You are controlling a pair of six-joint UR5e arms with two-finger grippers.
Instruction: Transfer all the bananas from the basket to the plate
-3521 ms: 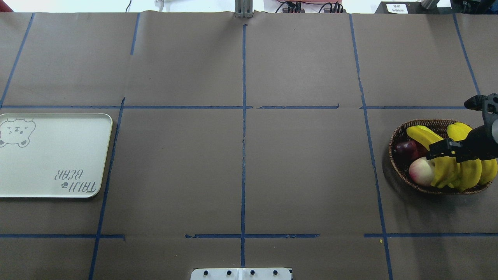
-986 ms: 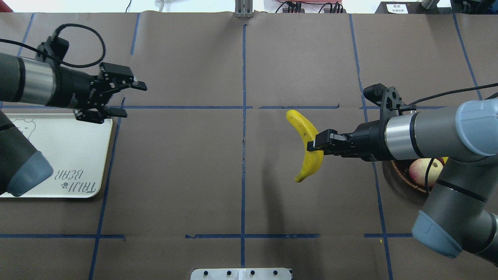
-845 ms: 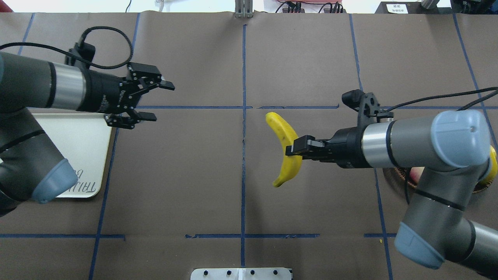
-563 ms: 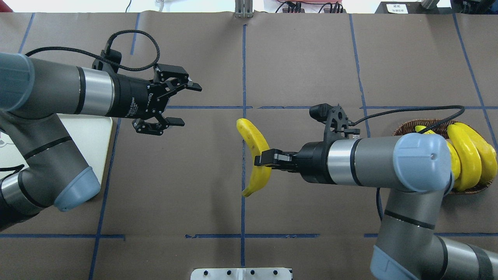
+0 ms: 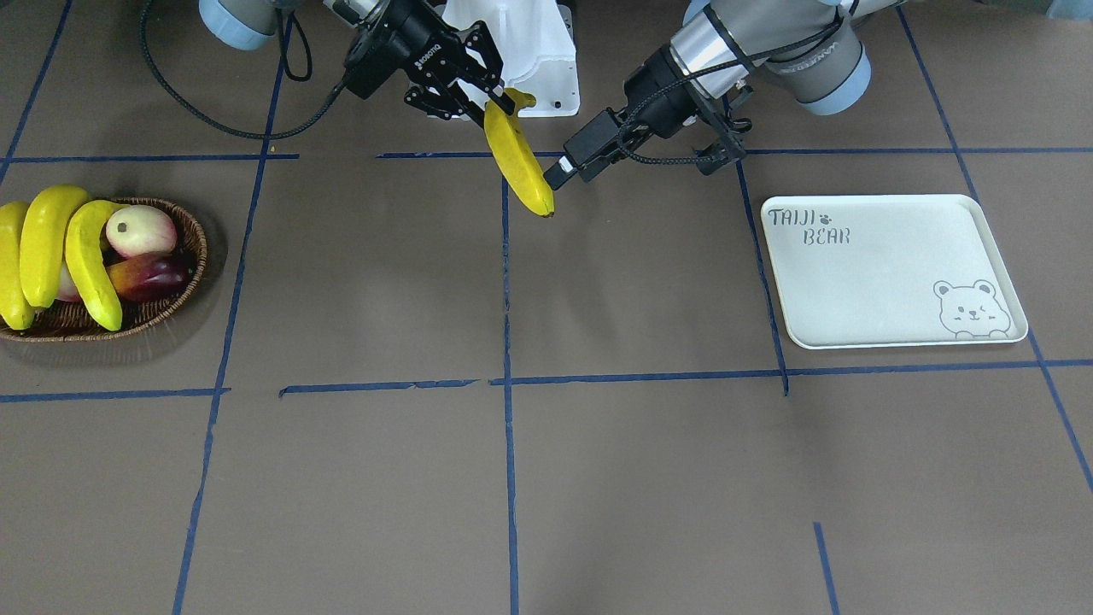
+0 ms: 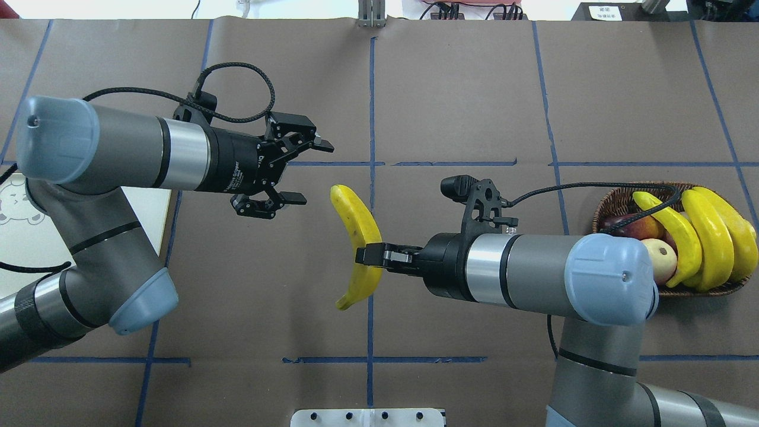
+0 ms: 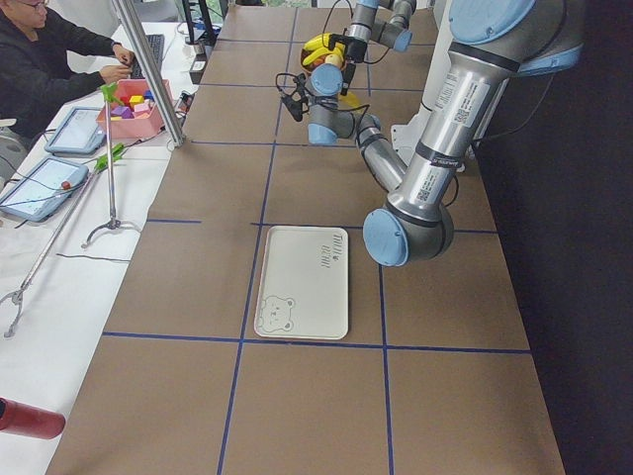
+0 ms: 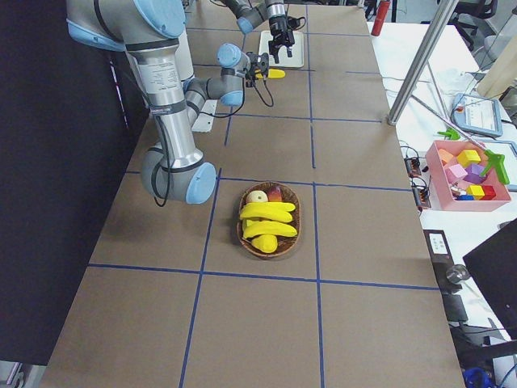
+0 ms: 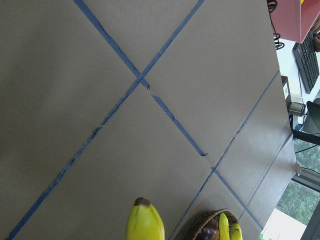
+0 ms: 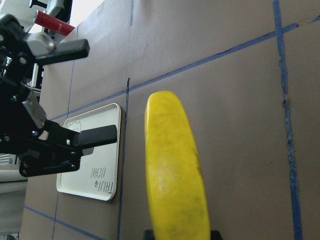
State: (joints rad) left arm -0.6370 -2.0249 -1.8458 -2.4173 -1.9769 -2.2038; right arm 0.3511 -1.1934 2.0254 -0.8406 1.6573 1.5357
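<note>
Plate (image 6: 21,240) at your far left in the overhead view, mostly covered by the left arm's elbow. Next along is the left gripper (image 6: 311,172) — fingers spread wide, gripping nothing, pointed at the held banana (image 6: 359,228) and near its upper end, with a gap between. You see that banana in the air over the table (image 6: 462,89), on the centre tape line (image 6: 372,89). It runs roughly along the line and its curve bulges toward the right arm. From the right side the right gripper (image 6: 367,256) is clamped on its middle, fingers narrow around the fruit. Far right: basket (image 6: 611,198) on the table, well apart from the plate. In it you have three bananas (image 6: 711,237) lying side by side, with a pale peach-like fruit (image 6: 661,261) and a dark red fruit (image 6: 628,225) beside them.
</note>
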